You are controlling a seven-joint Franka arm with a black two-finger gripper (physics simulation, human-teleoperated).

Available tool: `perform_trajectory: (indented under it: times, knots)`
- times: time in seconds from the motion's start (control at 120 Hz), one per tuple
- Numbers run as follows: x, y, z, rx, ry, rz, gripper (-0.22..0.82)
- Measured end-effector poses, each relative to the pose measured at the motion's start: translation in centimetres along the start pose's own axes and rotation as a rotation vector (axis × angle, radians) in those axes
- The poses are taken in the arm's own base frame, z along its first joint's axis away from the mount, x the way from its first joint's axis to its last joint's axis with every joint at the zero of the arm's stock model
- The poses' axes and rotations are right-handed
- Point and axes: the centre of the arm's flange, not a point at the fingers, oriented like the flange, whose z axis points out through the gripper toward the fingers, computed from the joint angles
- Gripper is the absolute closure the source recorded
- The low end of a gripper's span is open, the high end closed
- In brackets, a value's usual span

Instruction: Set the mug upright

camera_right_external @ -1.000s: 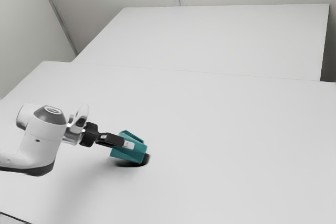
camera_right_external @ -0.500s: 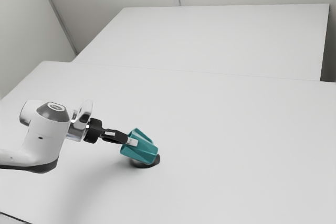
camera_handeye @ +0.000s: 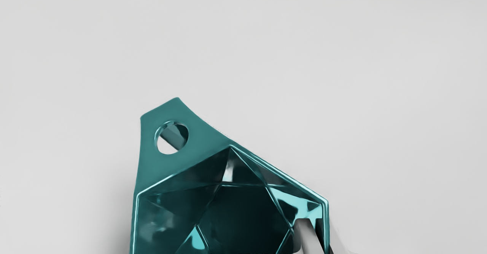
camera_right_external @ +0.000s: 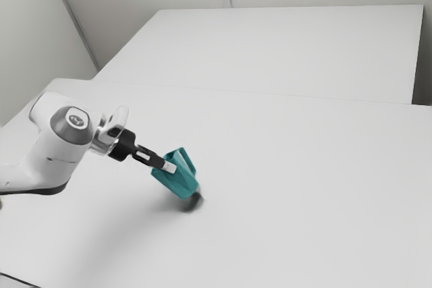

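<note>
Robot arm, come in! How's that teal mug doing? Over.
Tool shut on the teal mug, one finger inside. Mug tilted, not yet upright. No obstacle seen.

no text, label, brand, number or sign can be read. at 9 o'clock in the exterior view, a small mark (camera_right_external: 76, 120) on the pale arm's (camera_right_external: 54, 156) grey joint cap (camera_right_external: 62, 128) is too small to make out.

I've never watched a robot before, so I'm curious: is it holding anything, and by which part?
Yes, the gripper holds the mug by its wall at the rim, one finger inside and the other outside.
</note>
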Motion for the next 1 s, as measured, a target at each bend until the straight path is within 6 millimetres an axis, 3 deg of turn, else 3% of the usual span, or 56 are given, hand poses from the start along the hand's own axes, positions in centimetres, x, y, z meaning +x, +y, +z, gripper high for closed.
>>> perform_trajectory:
  times: [0.292,0.508,0.592,0.742,0.875,1.0]
  knots:
    - [4.4,1.8,1.4,0.314,-0.346,0.324,0.79]
    - [6.0,1.0,2.7,0.445,-0.367,0.317,0.79]
    - [6.3,2.3,2.4,0.465,-0.35,0.297,0.79]
    - [3.5,4.5,2.0,0.472,-0.358,0.209,0.79]
    - [1.3,4.8,2.3,0.475,-0.371,0.108,0.79]
    - [0.8,4.8,2.4,0.486,-0.36,0.033,0.79]
